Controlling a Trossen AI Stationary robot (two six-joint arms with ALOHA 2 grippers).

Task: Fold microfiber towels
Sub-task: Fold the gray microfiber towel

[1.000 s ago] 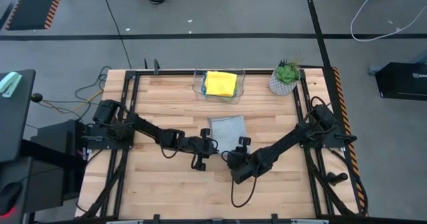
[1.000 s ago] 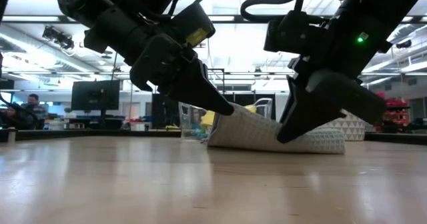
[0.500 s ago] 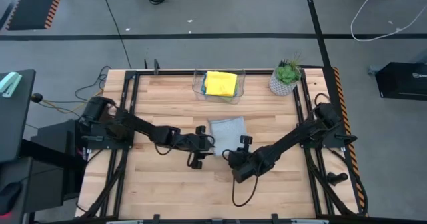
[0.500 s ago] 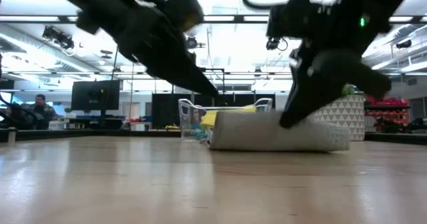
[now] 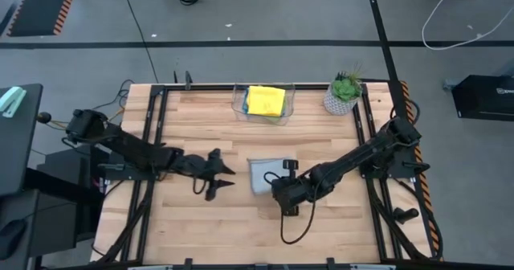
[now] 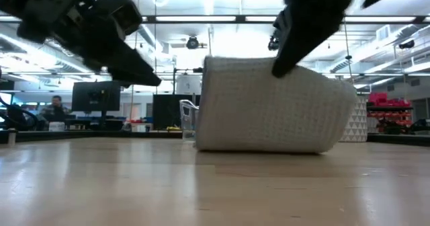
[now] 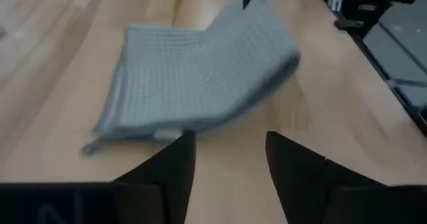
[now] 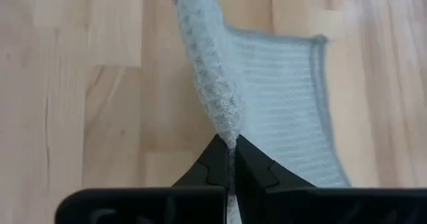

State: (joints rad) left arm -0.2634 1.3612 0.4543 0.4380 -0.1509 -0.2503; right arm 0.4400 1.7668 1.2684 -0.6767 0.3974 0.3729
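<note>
**Mid-table, a fold in hand**

At table centre, the right gripper (image 8: 229,159) pinches one edge of the soft grey microfibre towel (image 5: 263,173), lifting it mid-fold. The left gripper (image 5: 221,174), fingers apart, holds nothing. Next: lay the edge flat and square.

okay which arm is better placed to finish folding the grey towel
Right. The right gripper is shut on the grey towel's edge, lifting it off the table. The left gripper is open, holds nothing, and sits off to the towel's side.
</note>
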